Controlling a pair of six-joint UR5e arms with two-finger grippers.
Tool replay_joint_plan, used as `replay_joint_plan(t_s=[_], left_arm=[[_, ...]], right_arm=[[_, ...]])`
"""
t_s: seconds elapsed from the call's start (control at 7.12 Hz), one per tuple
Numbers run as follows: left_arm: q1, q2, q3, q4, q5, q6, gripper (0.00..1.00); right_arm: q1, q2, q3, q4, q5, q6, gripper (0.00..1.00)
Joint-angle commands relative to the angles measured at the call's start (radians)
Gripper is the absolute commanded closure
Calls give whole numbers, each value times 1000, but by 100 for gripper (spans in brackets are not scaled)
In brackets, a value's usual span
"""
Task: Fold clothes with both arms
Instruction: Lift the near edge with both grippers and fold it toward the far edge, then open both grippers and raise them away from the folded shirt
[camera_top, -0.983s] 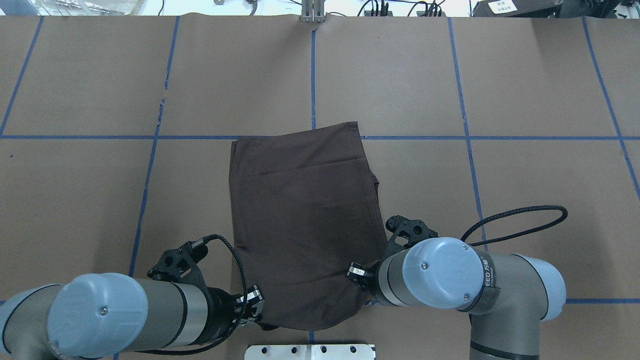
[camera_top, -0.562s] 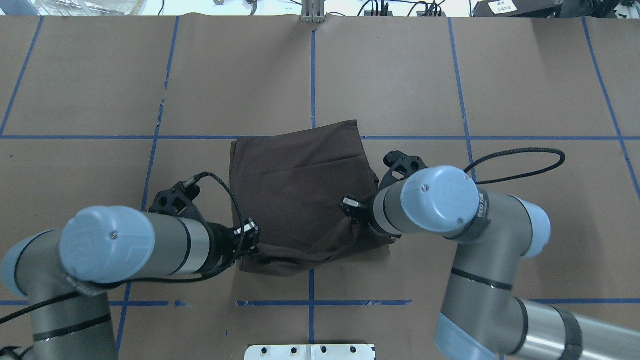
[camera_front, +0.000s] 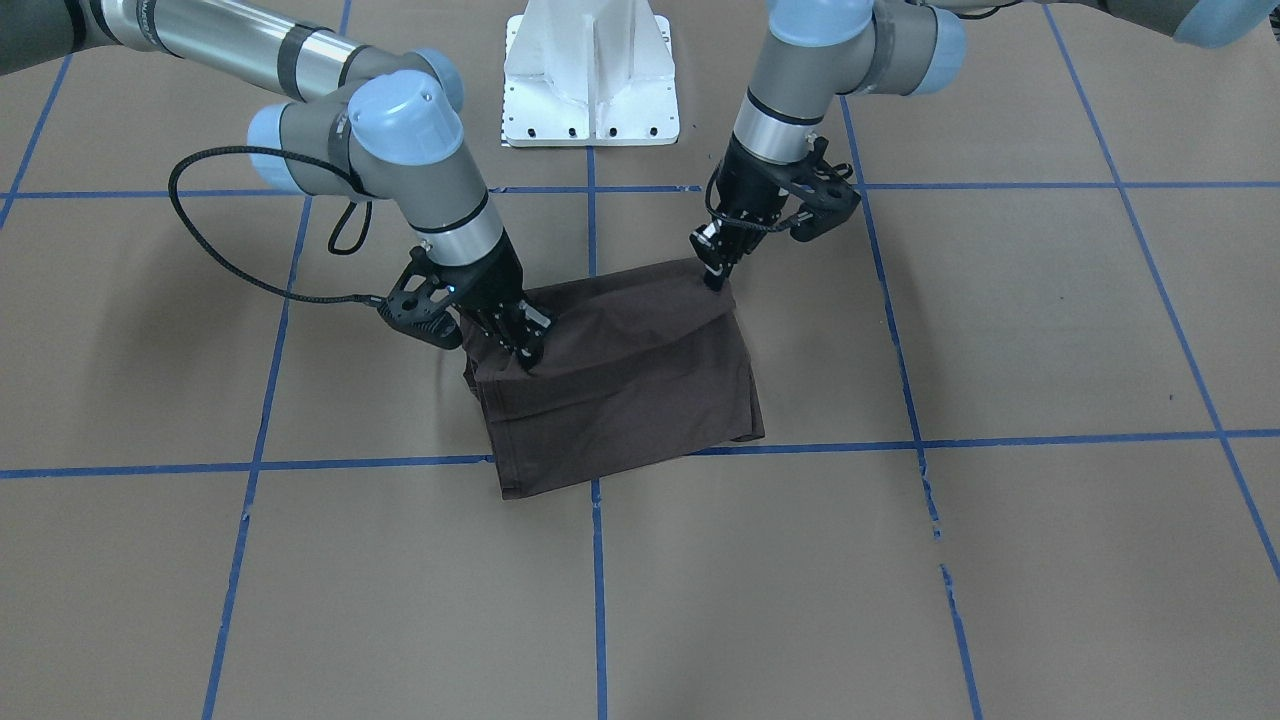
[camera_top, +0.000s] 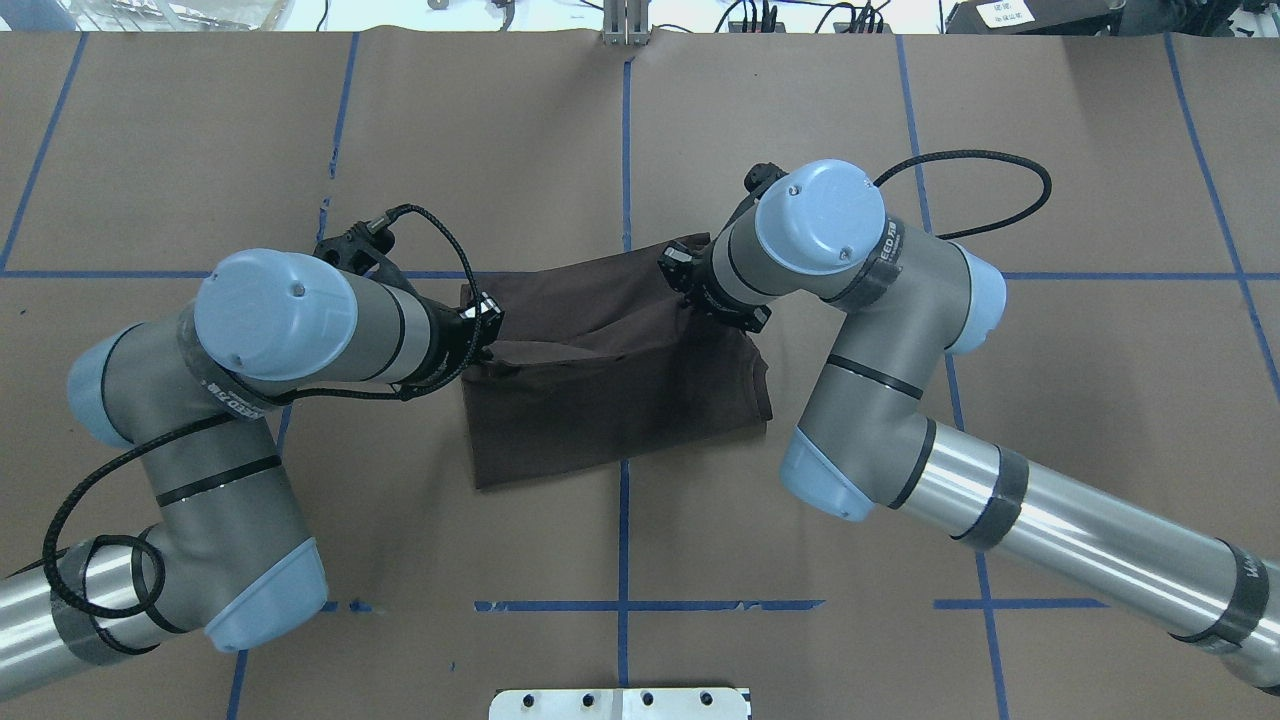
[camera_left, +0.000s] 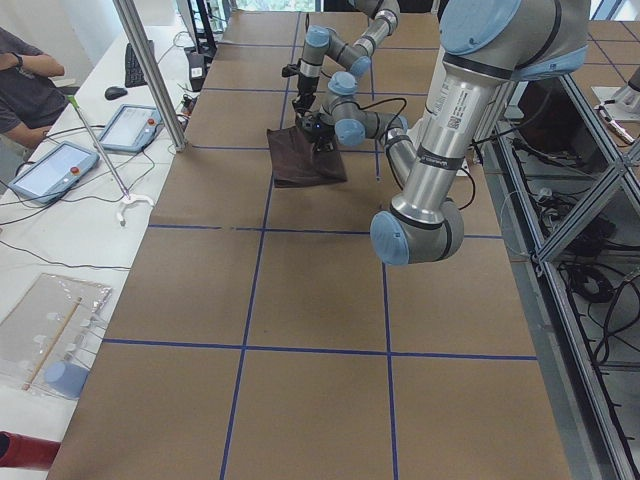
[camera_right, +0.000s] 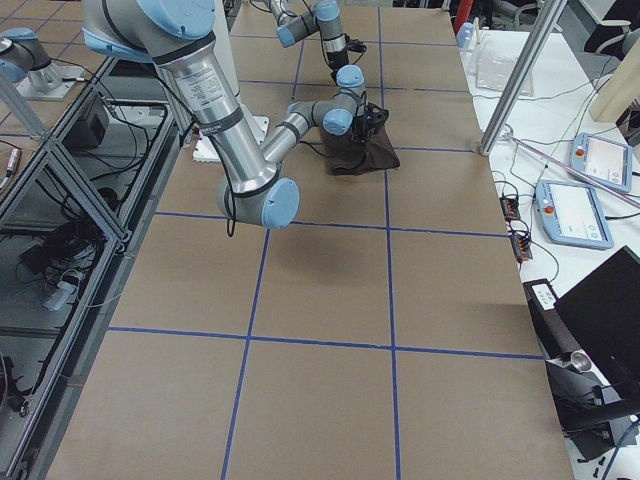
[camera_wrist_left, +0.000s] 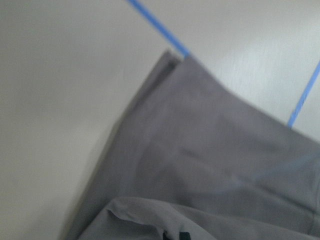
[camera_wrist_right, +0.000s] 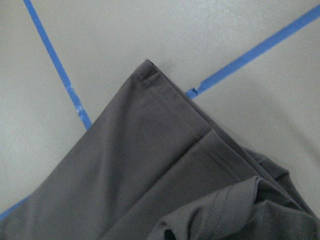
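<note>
The dark brown T-shirt (camera_top: 610, 400) lies in the middle of the brown table (camera_top: 900, 150), doubled over into a short rectangle. Its collar, logo and label are hidden. My left gripper (camera_top: 487, 322) is shut on the lifted hem's left corner. In the front-facing view it (camera_front: 716, 272) is on the right. My right gripper (camera_top: 678, 272) is shut on the hem's right corner, and in the front-facing view it (camera_front: 527, 358) is on the left. Both hold the hem raised over the shirt, short of its far edge. The wrist views show the folded cloth (camera_wrist_left: 200, 150) (camera_wrist_right: 150, 165) just below the held edge.
Blue tape lines (camera_top: 625, 150) divide the table into squares. The white pedestal base (camera_front: 590, 75) stands at the robot's edge. In the left side view a metal post (camera_left: 150, 70), tablets (camera_left: 52, 168) and a seated person (camera_left: 25, 80) are beyond the table's far side.
Both grippers have carried the shirt's near hem away from the robot toward the far edge. The shirt is now doubled over and about half as deep.
</note>
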Motion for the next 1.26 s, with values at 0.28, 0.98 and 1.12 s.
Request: replay_joint_plan(t_s=[0.28, 0.98, 1.12], left_arm=[[-47, -46, 109, -50, 3, 14, 96], [-262, -202, 537, -284, -5, 341, 0], [-266, -196, 533, -290, -85, 345, 0]], right_arm=[[25, 86, -131, 23, 3, -11, 93], [205, 257, -436, 21, 204, -252, 0], [221, 254, -432, 18, 207, -272, 0]])
